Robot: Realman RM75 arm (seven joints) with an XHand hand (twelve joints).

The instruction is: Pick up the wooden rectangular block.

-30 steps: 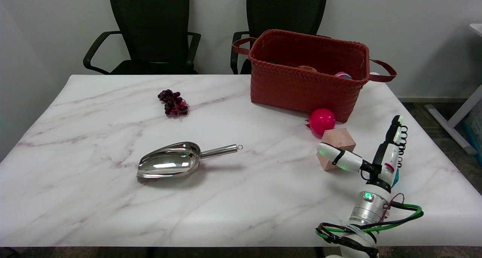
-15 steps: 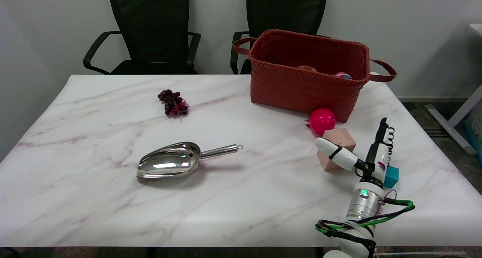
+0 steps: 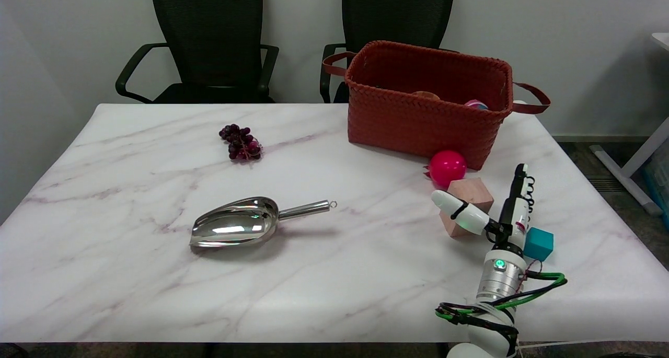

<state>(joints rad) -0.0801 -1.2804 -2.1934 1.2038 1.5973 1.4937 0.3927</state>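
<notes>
beside the right hand (image 3: pixel 491 211), spread and empty, the wooden block (image 3: pixel 466 204) seemingly stands tilted on end.

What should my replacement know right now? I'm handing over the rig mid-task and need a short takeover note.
Right hand: open, holding nothing, thumb spread across the front of the wooden block, fingers pointing forward to the block's right.
Wooden block: on the marble table, near the right side, just in front of the pink ball and the woven basket. A teal cube lies right beside the wrist.
Done: hand brought up to the block.
Left: close on the block and lift it.
</notes>
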